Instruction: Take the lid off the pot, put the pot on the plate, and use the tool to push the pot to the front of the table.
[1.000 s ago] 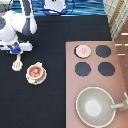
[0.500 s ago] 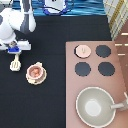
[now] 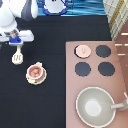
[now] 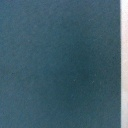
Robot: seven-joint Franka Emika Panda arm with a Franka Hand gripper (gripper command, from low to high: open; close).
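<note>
My gripper (image 3: 19, 45) is at the exterior view's upper left, over the black table (image 3: 50, 107), shut on the thin handle of the cream tool (image 3: 17, 57). The tool's slotted head points toward the view's bottom. The pale-pink pot (image 3: 35, 72), uncovered with its reddish inside showing, sits on the cream plate (image 3: 30, 80) just below and right of the tool's head, apart from it. The pink lid (image 3: 83, 50) lies on the stove's top-left burner. The wrist view shows only a dark flat surface.
The pinkish stove counter (image 3: 120, 75) fills the exterior view's right, with three black burners (image 3: 103, 51) uncovered. A large grey-green sink (image 3: 95, 106) with a tap is at its bottom end. A blue-and-white backdrop lines the top.
The tool's head has shifted a little toward the exterior view's top along with the gripper. Pot, plate and lid stay where they were.
</note>
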